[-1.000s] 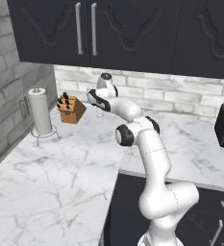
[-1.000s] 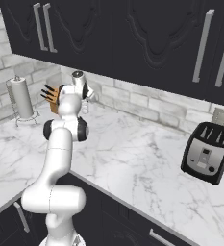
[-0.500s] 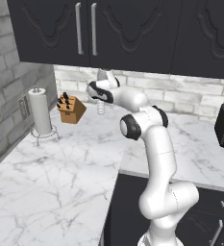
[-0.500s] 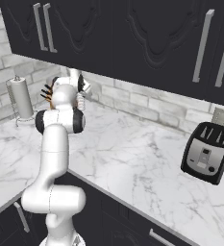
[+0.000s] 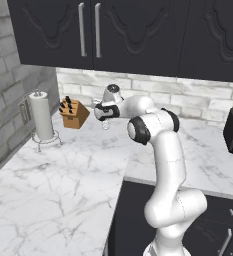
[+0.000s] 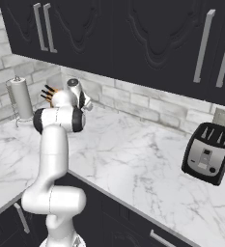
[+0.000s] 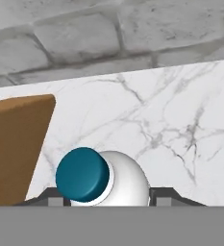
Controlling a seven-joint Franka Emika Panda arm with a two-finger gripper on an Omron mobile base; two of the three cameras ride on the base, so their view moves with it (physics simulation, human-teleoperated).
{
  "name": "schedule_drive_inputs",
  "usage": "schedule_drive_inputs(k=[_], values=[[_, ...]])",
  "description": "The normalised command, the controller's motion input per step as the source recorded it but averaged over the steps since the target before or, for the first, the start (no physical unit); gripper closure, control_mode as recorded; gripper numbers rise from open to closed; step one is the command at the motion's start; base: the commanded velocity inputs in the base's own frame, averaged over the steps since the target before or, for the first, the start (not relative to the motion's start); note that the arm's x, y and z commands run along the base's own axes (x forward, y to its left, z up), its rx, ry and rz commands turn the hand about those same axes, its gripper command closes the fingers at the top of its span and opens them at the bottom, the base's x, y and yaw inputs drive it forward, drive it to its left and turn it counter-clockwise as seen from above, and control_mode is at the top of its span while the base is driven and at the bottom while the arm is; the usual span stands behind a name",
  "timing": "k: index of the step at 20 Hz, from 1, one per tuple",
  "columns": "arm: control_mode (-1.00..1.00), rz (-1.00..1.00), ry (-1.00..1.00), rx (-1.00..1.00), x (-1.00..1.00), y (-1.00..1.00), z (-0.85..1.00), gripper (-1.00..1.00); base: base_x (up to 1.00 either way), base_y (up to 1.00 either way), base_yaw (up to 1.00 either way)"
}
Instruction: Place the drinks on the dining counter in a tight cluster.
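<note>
Around me runs an L-shaped white marble countertop [image 5: 63, 185] with grey veins, backed by a pale grey brick wall [image 5: 153, 87]. Black upper cabinets [image 5: 138, 35] with silver handles hang above; dark lower cabinets [image 5: 133, 215] sit below. A knife block [image 5: 73, 112], paper-towel roll [image 5: 41, 116] and black toaster [image 6: 208, 153] stand along the wall.

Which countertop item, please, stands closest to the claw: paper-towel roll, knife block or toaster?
The brown wooden knife block, just beside the claw; the others stand farther off.
</note>
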Motion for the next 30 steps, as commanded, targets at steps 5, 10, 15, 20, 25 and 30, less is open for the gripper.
schedule_drive_inputs(k=[5,10,15,20,25,30], values=[[-1.0,0.0,-0.06,0.06,-0.68,-0.01,0.41,1.0,0.0,0.0,0.0],[-1.0,0.0,-0.07,0.07,-0.84,-0.19,0.12,1.0,0.0,0.0,0.0],[-1.0,0.0,-0.07,0.08,-0.81,-0.19,0.35,1.0,0.0,0.0,0.0],[-1.0,0.0,-0.03,0.07,-0.83,-0.22,0.85,1.0,0.0,0.0,0.0],[-1.0,0.0,0.0,0.02,-0.75,-0.26,0.97,1.0,0.0,0.0,0.0],[-1.0,0.0,0.0,0.0,-0.85,-0.34,0.53,1.0,0.0,0.0,0.0]])
